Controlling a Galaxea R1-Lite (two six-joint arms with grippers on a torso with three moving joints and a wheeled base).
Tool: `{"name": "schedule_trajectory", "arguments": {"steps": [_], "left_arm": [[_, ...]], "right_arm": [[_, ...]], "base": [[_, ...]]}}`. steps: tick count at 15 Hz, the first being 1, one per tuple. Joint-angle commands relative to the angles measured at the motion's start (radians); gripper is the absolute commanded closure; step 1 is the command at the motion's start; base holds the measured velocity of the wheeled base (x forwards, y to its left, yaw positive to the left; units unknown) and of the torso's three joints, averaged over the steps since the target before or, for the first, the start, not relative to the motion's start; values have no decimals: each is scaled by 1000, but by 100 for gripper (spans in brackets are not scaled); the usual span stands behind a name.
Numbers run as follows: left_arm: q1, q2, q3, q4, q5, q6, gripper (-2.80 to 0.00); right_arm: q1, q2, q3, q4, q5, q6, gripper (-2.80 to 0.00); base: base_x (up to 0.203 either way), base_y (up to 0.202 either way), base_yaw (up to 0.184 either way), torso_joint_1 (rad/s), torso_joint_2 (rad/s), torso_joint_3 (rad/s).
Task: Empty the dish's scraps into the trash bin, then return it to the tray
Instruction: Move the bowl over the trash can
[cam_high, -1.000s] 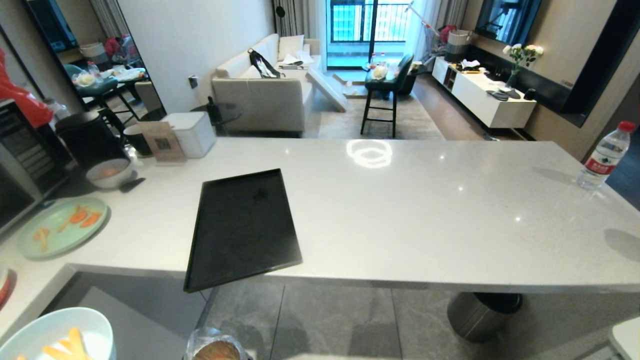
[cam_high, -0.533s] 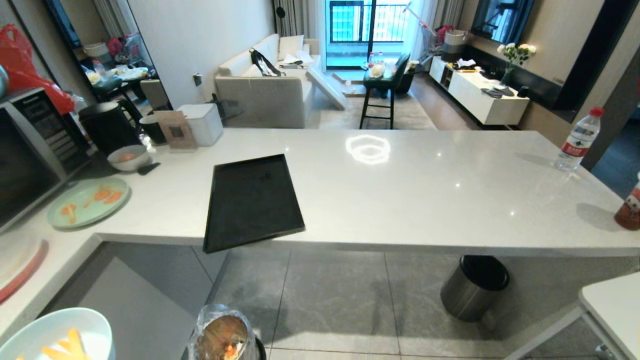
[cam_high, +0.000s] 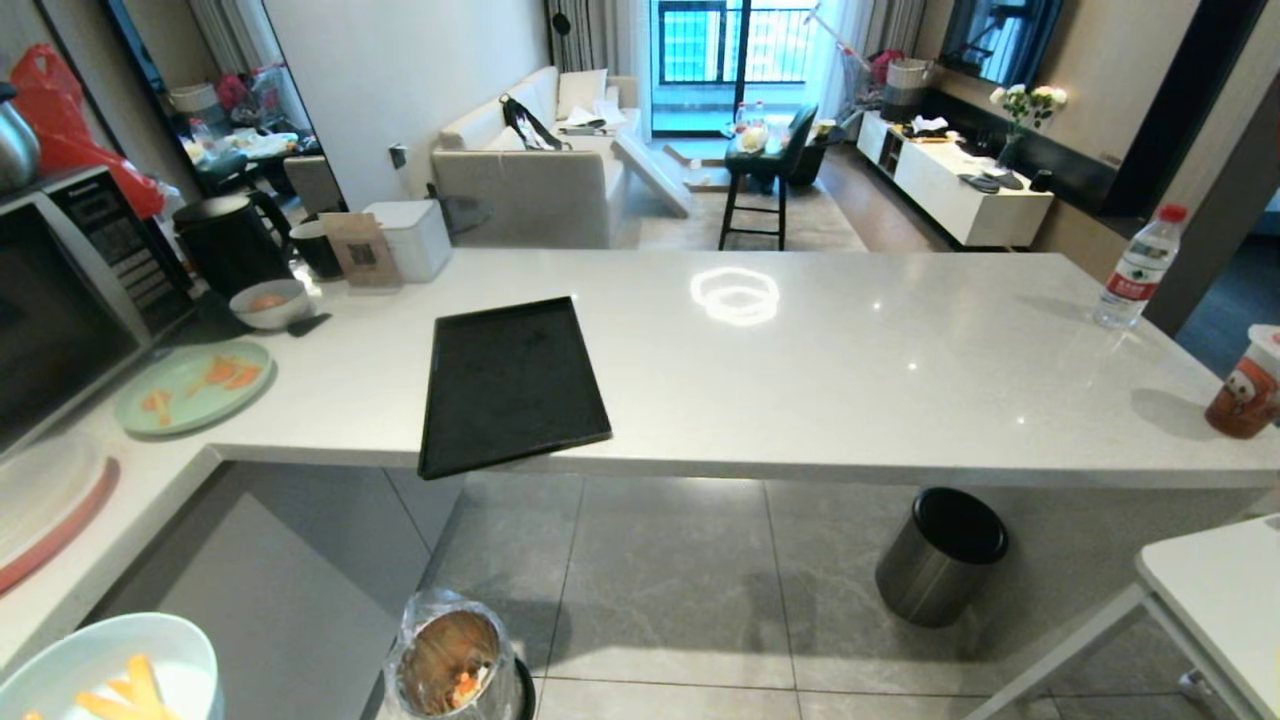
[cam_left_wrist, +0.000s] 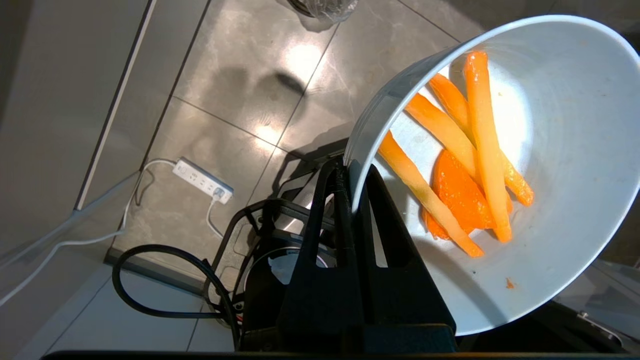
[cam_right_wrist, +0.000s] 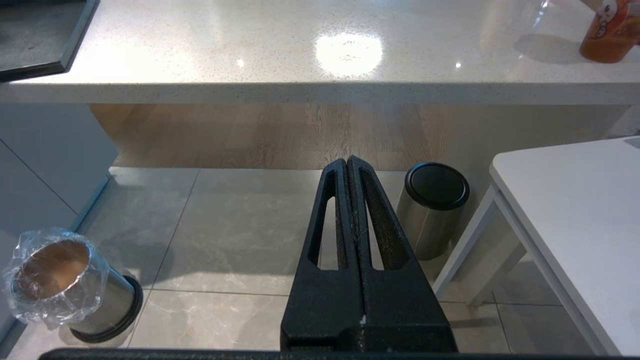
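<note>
floor (cam_high: 670, 580) – grey tiles | sofa (cam_high: 520, 190) – beige | balcony door (cam_high: 740, 50) bright

Tray (cam_high: 512, 385) on counter (cam_high: 850, 370); trash bin (cam_high: 447, 668) on floor.

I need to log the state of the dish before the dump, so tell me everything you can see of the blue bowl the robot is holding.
The dish is a small, deep round bowl, pale blue outside, glossy white inside, looking like ceramic or melamine. It is off the counter, tilted, over the floor. The left claw is shut on its rim. The scraps, yellow-orange sticks and an orange slice, lie inside it. In the head view it sits at the bottom left corner.
</note>
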Motion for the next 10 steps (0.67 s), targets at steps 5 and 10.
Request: {"name": "schedule_trajectory", "arguments": {"steps": [5,10], "left_arm": [[-2,20,-1,0,-2,2,0],[-8,28,-1,1,-1,1,0]], "right_arm": [[0,0,0,0,0,0,0],[0,0,0,0,0,0,0]], "base": [[0,0,0,0,0,0],[0,0,0,0,0,0]]}}
